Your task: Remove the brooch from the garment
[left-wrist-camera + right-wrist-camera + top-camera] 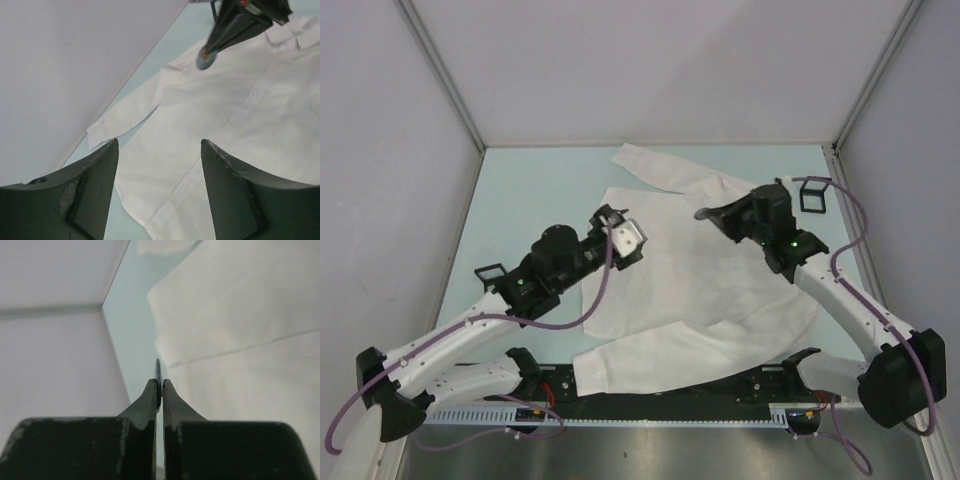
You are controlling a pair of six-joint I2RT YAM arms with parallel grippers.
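Note:
The garment [710, 280], a large white long-sleeved shirt, lies spread flat on the pale blue table and also shows in the left wrist view [240, 130] and the right wrist view [240, 315]. My right gripper [708, 213] is shut on the brooch [700, 214], a small dark round disc, over the middle of the shirt's body. The disc shows face-on in the left wrist view [205, 60] and edge-on between the fingertips in the right wrist view [158, 371]. It looks lifted clear of the cloth. My left gripper [625, 238] is open and empty over the shirt's left side [159, 145].
White enclosure walls stand at the left [390, 150], back [660, 70] and right [920, 150]. A sleeve [650, 165] reaches toward the back wall. Purple cables [865, 225] loop off both arms. The arm bases and a cable rail [650, 415] run along the near edge.

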